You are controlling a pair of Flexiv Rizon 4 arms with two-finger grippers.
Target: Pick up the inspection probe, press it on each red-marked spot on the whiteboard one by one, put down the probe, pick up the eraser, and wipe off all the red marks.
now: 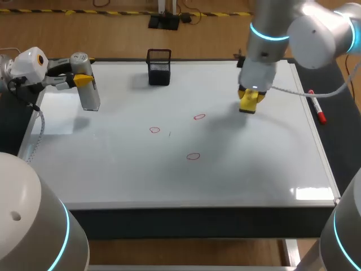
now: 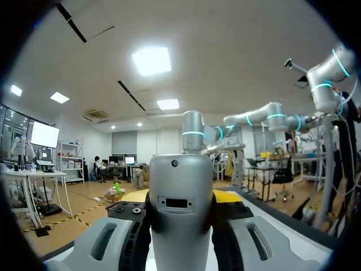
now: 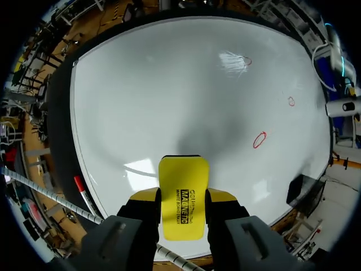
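Probe between left fingers — eraser, right fingers

Left arm level, left gripper clamped on probe, right arm overhead, right gripper pointing down, clamping eraser.

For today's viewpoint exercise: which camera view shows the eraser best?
Right wrist view: the eraser sits large, face-on, in the right gripper. Head view shows it small, under the right arm. Left wrist view misses it.
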